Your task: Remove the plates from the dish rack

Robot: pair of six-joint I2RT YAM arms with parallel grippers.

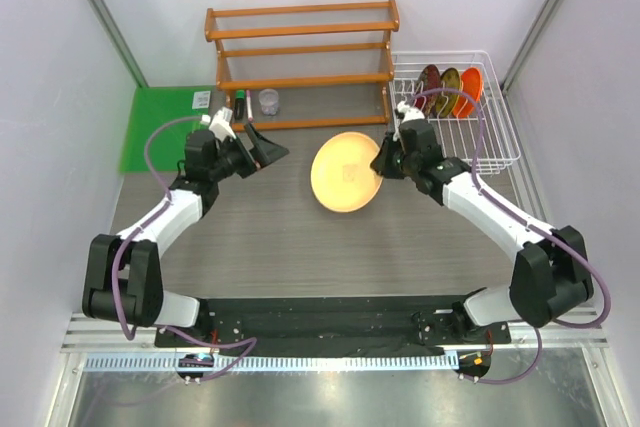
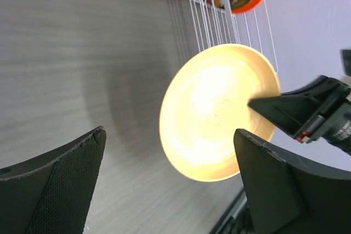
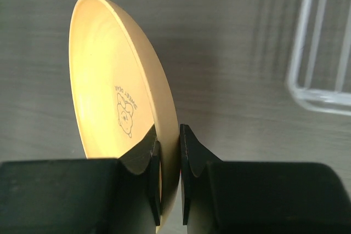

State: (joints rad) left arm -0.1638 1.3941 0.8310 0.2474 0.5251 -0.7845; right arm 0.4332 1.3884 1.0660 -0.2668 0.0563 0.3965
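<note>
plate: large pale tan-yellow round plate [image 1: 346, 172] tilted over grey wood-grain table [image 1: 270, 237], out of white wire dish rack [image 1: 503, 142] | right gripper [image 3: 169, 142]: pinching its rim | left gripper [image 1: 268, 152]: wide, empty, facing plate | handling: likely stiff, light, slick; single rim pinch may pivot, so take the opposite rim

Tbl [image 1: 270, 237]: shelf [image 1: 300, 30], dish rack [image 1: 455, 137], green mat [image 1: 165, 127].

arms [image 1: 180, 212]: white links, black joints | cables [image 1: 150, 152]: purple | fingers [image 2: 60, 190]: black — wedge-shaped
</note>
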